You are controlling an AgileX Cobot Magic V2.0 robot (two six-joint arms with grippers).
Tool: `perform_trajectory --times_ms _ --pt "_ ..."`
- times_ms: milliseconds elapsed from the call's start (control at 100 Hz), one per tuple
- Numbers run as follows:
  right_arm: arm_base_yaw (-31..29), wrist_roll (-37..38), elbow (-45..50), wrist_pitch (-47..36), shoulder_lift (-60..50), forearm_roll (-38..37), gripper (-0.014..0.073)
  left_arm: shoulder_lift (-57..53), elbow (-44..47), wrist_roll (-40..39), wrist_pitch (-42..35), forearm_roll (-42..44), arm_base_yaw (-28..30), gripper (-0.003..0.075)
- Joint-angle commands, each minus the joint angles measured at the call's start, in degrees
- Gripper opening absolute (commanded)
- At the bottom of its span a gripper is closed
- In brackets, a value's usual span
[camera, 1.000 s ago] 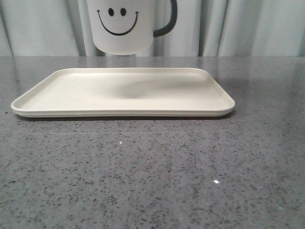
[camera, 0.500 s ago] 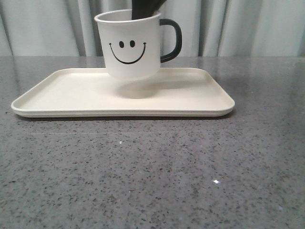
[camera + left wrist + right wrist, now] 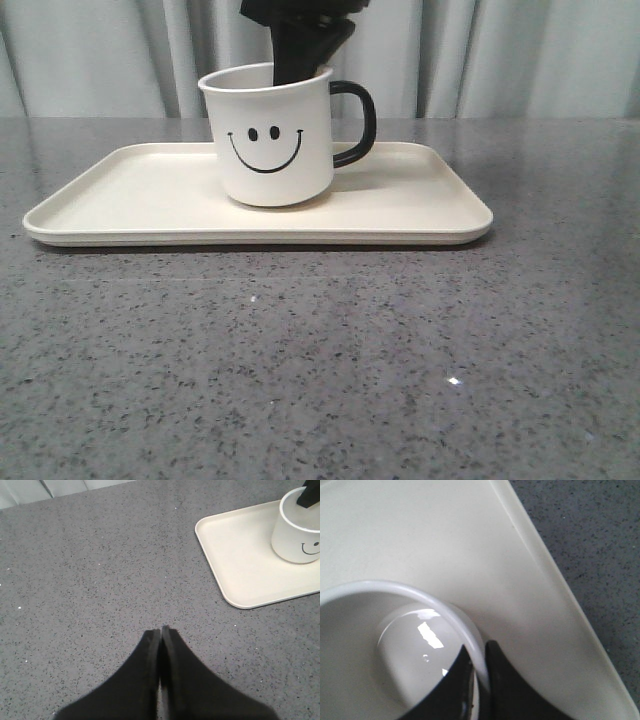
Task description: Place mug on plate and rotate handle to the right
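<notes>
The right gripper [image 3: 300,60] reached down from above, jaws clamped on the rim of the white smiley-faced mug [image 3: 275,140], which stood mid-tray on the cream rectangular plate [image 3: 420,205]. The left gripper [image 3: 161,630] hovered over the grey speckled table [image 3: 100,570], jaws closed, empty.

Even, soft light fills the front view, bright with no harsh glare. The mug [image 3: 272,135] throws a faint shadow onto the plate [image 3: 120,195], and the plate lays a thin dark line on the table [image 3: 320,370]. Tiny sparkles glint off the table's flecks. In the right wrist view a white highlight shines on the mug's inside floor, and the right hand [image 3: 479,680] is blurred, too close for focus. The left wrist view is clear, its left hand [image 3: 161,635] a flat black shape without detail.
</notes>
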Motion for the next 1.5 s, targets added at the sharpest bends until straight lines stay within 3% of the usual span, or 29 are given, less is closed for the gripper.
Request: perform_trajectory --times_ms 0,1490 --pt "-0.27 -0.45 -1.12 4.3 -3.49 1.53 -0.0118 0.46 -1.07 -0.57 -1.56 0.5 -0.31 -0.002" --pt "-0.27 0.79 -1.12 4.34 -2.5 1.59 -0.0102 0.46 -1.07 -0.57 -1.56 0.5 -0.31 -0.002"
